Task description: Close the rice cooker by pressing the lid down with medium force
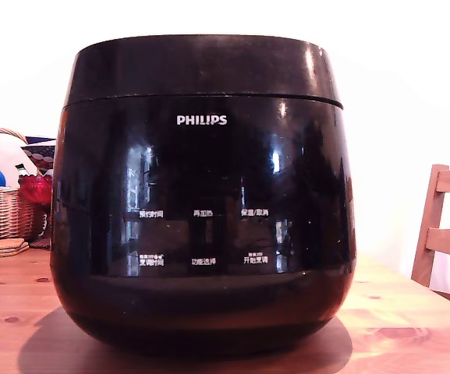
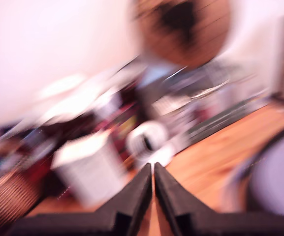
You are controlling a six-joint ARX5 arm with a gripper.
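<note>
The lid (image 1: 201, 66) looks flat down on the cooker (image 1: 201, 234). The gripper (image 2: 153, 172) is pinched tight, empty, off beside it. Pressing seems finished.

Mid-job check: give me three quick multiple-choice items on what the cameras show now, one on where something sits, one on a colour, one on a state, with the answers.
1. Where is the woven wicker basket?
A. on the wooden table at the exterior view's left, behind the cooker
B. on top of the cooker
C. on the wooden chair

2. What colour is the PHILIPS logo on the large glossy black rounded rice cooker?
A. red
B. white
C. blue

3. How does the round glossy black lid sit?
A. standing fully open
B. removed and lying on the table
C. down on the cooker body

Answers: 1 A, the basket stands on the wooden table by the exterior view's left edge. 2 B, the letters show white on black. 3 C, only a thin seam runs between lid and body. The wrist view is blurred, but the black gripper shows its fingertips together.
</note>
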